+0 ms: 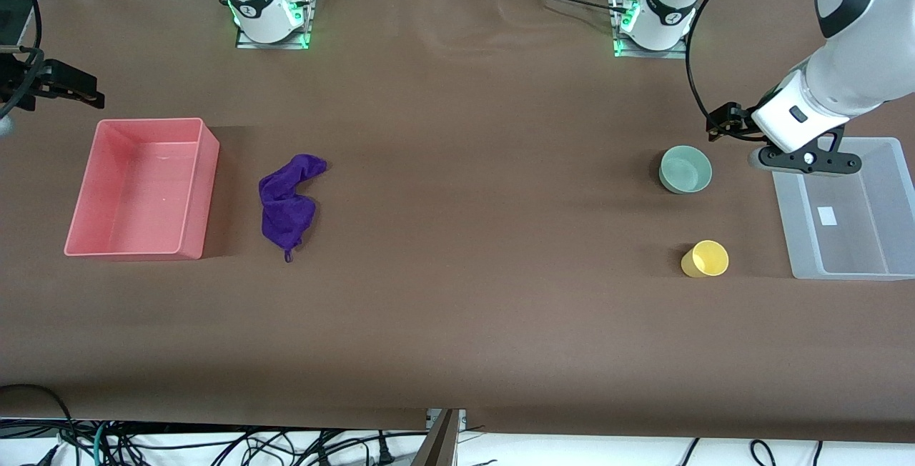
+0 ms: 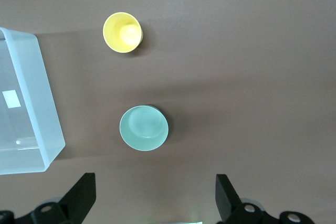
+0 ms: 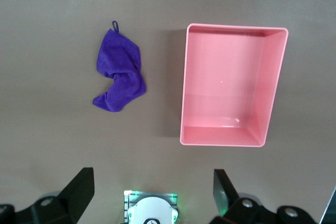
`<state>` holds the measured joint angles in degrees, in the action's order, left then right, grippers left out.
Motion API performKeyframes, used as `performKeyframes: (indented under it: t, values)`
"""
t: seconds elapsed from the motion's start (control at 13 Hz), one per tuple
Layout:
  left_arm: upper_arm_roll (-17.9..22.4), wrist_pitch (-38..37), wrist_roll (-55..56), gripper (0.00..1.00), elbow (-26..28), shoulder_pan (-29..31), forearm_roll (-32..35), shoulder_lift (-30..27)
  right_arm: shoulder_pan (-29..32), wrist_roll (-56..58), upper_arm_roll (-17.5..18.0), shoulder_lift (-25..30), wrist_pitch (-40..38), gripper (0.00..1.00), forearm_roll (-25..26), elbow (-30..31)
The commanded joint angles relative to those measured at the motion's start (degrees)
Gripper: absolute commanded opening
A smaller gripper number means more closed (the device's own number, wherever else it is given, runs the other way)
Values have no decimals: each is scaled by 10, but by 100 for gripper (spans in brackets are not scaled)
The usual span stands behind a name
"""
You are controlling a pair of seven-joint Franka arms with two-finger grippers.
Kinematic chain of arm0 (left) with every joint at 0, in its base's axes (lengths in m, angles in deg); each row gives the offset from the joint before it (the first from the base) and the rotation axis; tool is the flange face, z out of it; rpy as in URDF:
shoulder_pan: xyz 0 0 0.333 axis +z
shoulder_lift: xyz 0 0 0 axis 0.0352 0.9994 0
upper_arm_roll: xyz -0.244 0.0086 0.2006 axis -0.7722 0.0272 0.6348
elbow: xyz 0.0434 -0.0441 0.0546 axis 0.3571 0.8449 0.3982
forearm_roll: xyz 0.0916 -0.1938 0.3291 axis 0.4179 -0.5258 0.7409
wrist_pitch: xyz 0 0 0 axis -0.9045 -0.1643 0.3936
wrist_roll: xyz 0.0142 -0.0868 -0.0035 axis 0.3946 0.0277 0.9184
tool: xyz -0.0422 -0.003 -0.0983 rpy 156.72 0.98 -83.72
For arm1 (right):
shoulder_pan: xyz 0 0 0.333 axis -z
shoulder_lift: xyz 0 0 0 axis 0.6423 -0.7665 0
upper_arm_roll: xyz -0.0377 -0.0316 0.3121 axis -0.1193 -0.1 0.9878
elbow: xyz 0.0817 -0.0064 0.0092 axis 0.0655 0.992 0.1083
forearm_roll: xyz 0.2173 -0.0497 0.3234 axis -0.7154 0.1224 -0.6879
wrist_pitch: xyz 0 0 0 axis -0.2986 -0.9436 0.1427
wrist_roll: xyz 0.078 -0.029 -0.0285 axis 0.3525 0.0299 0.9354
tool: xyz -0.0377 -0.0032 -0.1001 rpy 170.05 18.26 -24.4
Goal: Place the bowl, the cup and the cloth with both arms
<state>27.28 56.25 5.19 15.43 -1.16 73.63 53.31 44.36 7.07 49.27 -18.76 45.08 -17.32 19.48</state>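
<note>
The mint-green bowl (image 1: 685, 169) stands upright on the brown table toward the left arm's end; it also shows in the left wrist view (image 2: 144, 128). The yellow cup (image 1: 705, 259) stands nearer the front camera than the bowl, and also shows in the left wrist view (image 2: 122, 32). The purple cloth (image 1: 287, 205) lies crumpled beside the pink bin, loop tag toward the camera; it also shows in the right wrist view (image 3: 119, 74). My left gripper (image 2: 155, 195) is open and empty, high over the table by the clear bin's corner. My right gripper (image 3: 152, 190) is open and empty, high over the right arm's end of the table (image 1: 64, 87).
A pink bin (image 1: 202, 187) sits empty toward the right arm's end, also in the right wrist view (image 3: 184, 93). A clear plastic bin (image 1: 786, 216) sits empty toward the left arm's end, also in the left wrist view (image 2: 47, 114). The right arm's base (image 3: 152, 211) shows under its gripper.
</note>
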Motion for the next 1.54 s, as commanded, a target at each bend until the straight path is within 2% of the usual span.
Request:
performKeyframes:
  t: [0.0, 0.15, 0.31, 0.46, 0.54, 0.62, 0.77, 1.08, 1.23, 1.31, 1.46]
  values:
    - [1, 8, -5, 100, 21, 13, -4, -9, 3, 4, 2, -10, 6, 100, 6, 3]
    - [1, 79, -28, 100, 79, 33, -3, -21, 3, 0, 2, -23, 9, 100, 4, 4]
    - [0, 182, -91, 100, 164, 71, -3, -31, 1, 2, 3, -51, 15, 100, 6, 5]
    - [1, 251, -113, 100, 240, 81, -3, -38, -1, 4, 3, -99, 22, 100, 6, 13]
    - [1, 292, -122, 100, 281, 85, -3, -39, -3, 4, 4, -104, 43, 100, 0, 34]
    - [1, 329, -137, 100, 324, 88, -3, -38, -6, 3, 6, -103, 82, 100, -4, 72]
    - [1, 363, -168, 100, 369, 89, -3, -11, -16, -3, 8, -105, 164, 100, -11, 149]
    - [1, 482, -355, 100, 381, 125, -3, 87, -50, -48, 8, -115, 370, 100, -11, 320]
    - [1, 534, -404, 95, 404, 124, -3, 98, -63, -55, 14, -128, 456, 100, -11, 381]
    - [1, 552, -420, 79, 411, 125, -3, 103, -65, -55, 15, -135, 493, 100, -11, 405]
    - [1, 566, -439, 25, 411, 125, -3, 129, -67, -57, 15, -149, 554, 100, -11, 437]
